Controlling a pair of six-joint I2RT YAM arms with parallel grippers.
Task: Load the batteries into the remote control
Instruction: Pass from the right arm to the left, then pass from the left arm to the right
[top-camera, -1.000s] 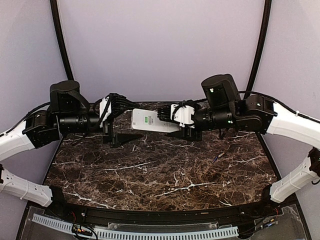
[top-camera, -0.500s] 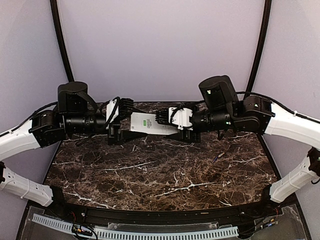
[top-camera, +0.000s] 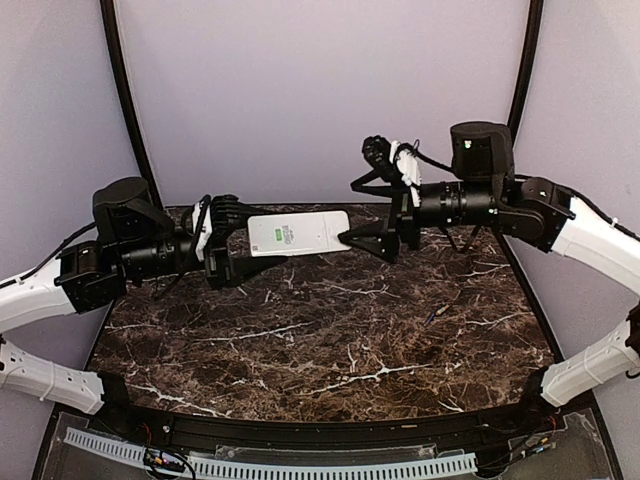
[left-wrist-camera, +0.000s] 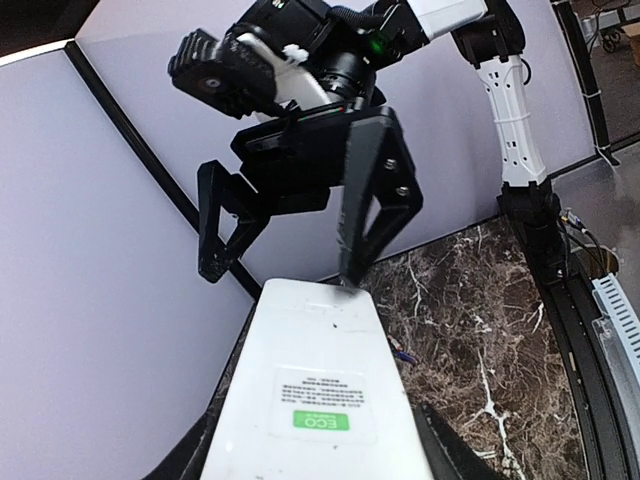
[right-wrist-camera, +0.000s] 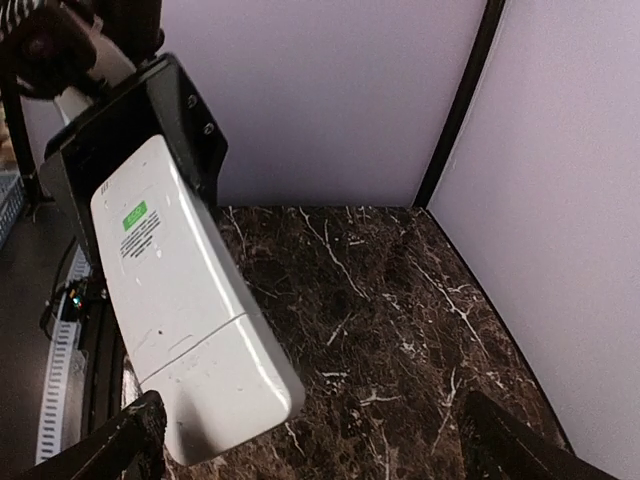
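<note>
White remote control (left-wrist-camera: 312, 335): green "ECO" label (left-wrist-camera: 322, 422).

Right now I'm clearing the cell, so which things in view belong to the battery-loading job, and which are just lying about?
Job: remote control, held in the left end effector; one battery on the marble table; right end effector, open at the remote's end.
Lying about: slotted cable duct along the near edge; black frame poles.

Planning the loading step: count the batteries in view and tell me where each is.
1. A battery lies on the marble table, right of centre, toward the right edge. Others may be hidden, for instance behind the raised remote control.
</note>
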